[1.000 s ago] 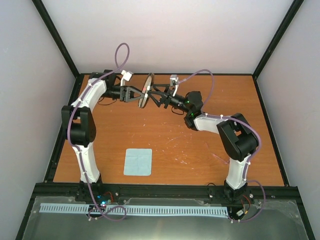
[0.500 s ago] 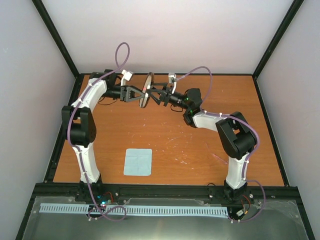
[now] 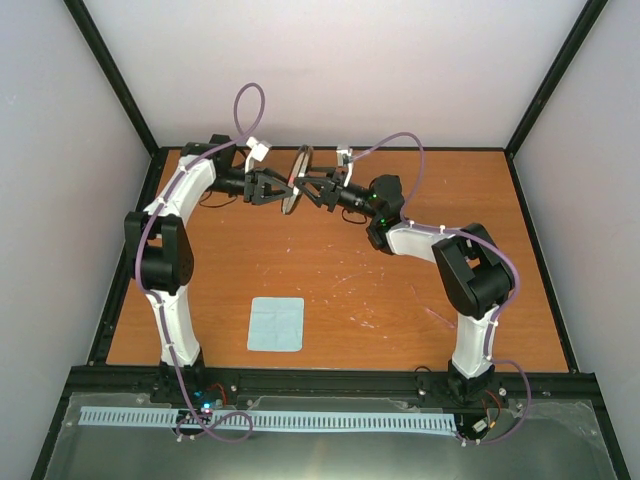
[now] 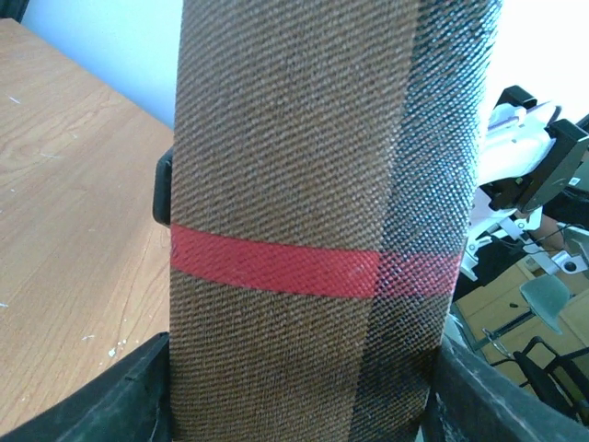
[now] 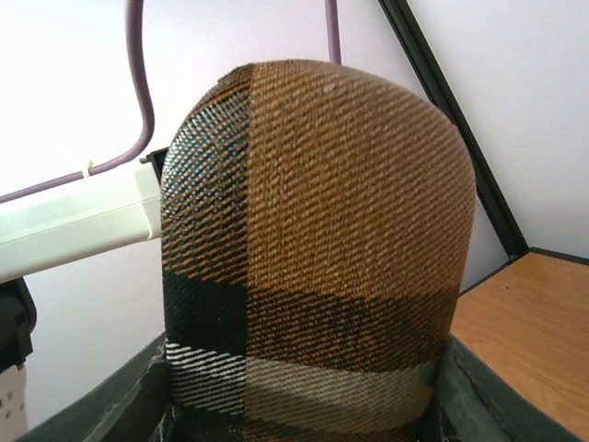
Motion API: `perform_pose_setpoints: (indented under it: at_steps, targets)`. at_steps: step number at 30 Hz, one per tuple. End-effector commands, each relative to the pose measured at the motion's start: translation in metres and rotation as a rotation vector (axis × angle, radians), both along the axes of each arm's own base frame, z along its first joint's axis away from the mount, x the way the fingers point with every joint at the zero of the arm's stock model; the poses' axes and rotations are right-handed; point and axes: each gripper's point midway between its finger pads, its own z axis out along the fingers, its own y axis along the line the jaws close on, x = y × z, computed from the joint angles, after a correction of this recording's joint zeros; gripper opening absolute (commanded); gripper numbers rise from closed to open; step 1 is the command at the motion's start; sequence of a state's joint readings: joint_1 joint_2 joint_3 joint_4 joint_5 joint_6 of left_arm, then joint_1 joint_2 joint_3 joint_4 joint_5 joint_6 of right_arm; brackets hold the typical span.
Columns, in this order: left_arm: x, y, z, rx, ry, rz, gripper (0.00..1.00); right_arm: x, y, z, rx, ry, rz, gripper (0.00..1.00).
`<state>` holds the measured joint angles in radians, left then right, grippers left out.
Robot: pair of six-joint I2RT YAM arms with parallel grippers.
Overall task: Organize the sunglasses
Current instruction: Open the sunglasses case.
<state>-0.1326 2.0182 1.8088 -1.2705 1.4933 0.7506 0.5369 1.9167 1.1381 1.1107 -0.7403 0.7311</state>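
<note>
Fingers of left gripper [image 3: 281,190] and right gripper [image 3: 310,186] clamp the plaid case [image 3: 299,165] upright near the far edge. Likely braced for opening.

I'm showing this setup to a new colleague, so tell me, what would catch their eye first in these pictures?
The woven brown case with a red band, gripped on edge between the left gripper and the right gripper over the far part of the table; it fills both wrist views. Next, the pale blue cloth lying flat near the front edge.
</note>
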Motion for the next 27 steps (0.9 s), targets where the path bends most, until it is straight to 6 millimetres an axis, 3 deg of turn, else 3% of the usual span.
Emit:
perform_pose_setpoints:
  at_steps: [1, 2, 3, 12, 19, 27]
  targets:
    - [-0.006, -0.002, 0.023, -0.025, -0.004, -0.008, 0.68, 0.006, -0.011, 0.008, 0.001, -0.069, -0.046, 0.28]
    - [-0.005, -0.002, 0.019, 0.006, -0.012, -0.005, 0.91, 0.006, -0.012, 0.007, 0.001, -0.066, -0.049, 0.27]
    - [-0.004, -0.002, 0.016, 0.034, -0.026, -0.002, 0.98, 0.006, -0.013, 0.008, 0.004, -0.068, -0.049, 0.26]
    - [0.015, 0.003, 0.016, 0.199, -0.219, 0.102, 1.00, 0.008, -0.020, 0.008, -0.023, -0.071, -0.079, 0.25]
    - [0.024, -0.011, -0.010, 0.321, -0.274, 0.119, 1.00, 0.004, -0.018, 0.011, -0.014, -0.063, -0.043, 0.24]
    - [0.039, -0.008, -0.039, 0.401, -0.282, 0.153, 0.99, -0.005, -0.020, 0.016, -0.009, -0.062, -0.006, 0.24]
